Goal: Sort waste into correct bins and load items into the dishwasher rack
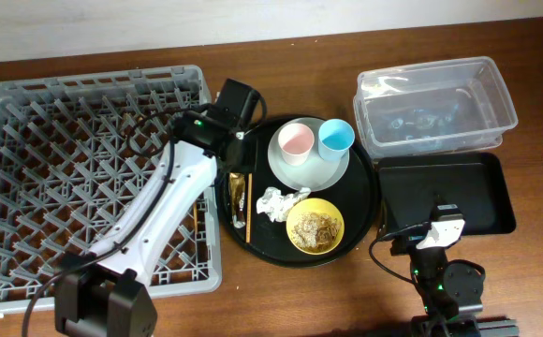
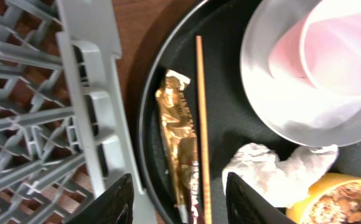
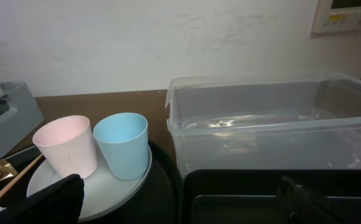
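Over at the left edge of the big round black plastic tray (image 1: 360, 201), the left hand (image 2: 179, 186) hangs above the crinkled gold-brown foil wrapper (image 2: 180, 130); its fingers are partway apart and holding nothing, with the wrapper and the thin brown wooden chopstick (image 2: 200, 112) lying side by side in the gap below. Both sit on the tray, right next to the wall of the large square grey plastic dishwasher rack (image 1: 56, 159).

Rest of the round tray: a white round plate (image 1: 314, 173) carrying the small pink cup (image 1: 296, 140) and small light blue cup (image 1: 336, 136), upright and just beside each other; a crumpled white paper napkin (image 1: 279, 202) touching the plate's lower edge; a yellow bowl (image 1: 340, 217) with beige crumbly food scraps (image 1: 314, 227) inside.

On the right of the wooden bench (image 1: 281, 300), the clear rectangular plastic tub (image 1: 426, 67) sits behind the shallow glossy black rectangular tray (image 1: 477, 192); the right hand (image 3: 180, 193) is spread wide at that tray's near edge, holding nothing.
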{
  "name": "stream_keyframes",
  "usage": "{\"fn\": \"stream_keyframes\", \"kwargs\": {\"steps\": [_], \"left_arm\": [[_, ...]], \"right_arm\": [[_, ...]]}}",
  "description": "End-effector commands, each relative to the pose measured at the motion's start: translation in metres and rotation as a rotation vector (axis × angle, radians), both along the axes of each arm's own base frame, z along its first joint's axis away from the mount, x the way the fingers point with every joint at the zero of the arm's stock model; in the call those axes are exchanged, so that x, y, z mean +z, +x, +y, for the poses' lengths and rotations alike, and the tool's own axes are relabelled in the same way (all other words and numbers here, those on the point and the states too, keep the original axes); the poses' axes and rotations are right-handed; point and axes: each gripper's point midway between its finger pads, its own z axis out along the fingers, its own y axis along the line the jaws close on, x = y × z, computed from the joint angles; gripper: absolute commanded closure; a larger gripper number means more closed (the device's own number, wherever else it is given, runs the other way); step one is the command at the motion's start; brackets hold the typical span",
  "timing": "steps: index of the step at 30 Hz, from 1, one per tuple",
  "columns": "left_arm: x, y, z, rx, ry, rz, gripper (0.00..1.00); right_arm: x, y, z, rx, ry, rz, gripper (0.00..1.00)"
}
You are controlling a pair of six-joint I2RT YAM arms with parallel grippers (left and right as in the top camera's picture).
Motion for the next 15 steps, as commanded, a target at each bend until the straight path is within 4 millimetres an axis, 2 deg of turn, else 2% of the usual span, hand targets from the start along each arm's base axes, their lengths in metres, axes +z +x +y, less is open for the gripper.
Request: {"fn": "stream_keyframes", "kwargs": {"steps": [1, 4, 8, 11, 15], "left_arm": [[0.006, -0.001, -0.020, 0.026, -0.053, -0.018, 0.55], [-0.010, -0.002, -0.025, 0.038, -0.056, 0.025, 0.63], [-0.049, -0.006, -0.034, 0.022, -0.045, 0.128, 0.74], [-0.082, -0.009, -0.037, 0.020, -0.022, 0.204, 0.75], [-0.106, -0.011, -0.037, 0.021, 0.002, 0.250, 0.75]], "right_arm": [[-0.002, 0.000, 0.002, 0.010, 0.005, 0.002, 0.01], [-0.002, 0.000, 0.002, 0.010, 0.004, 0.002, 0.01], [-0.002, 0.000, 0.002, 0.010, 0.004, 0.002, 0.01], [-0.002, 0.000, 0.002, 0.010, 0.004, 0.002, 0.01], [-0.002, 0.000, 0.002, 0.010, 0.004, 0.002, 0.01]]}}
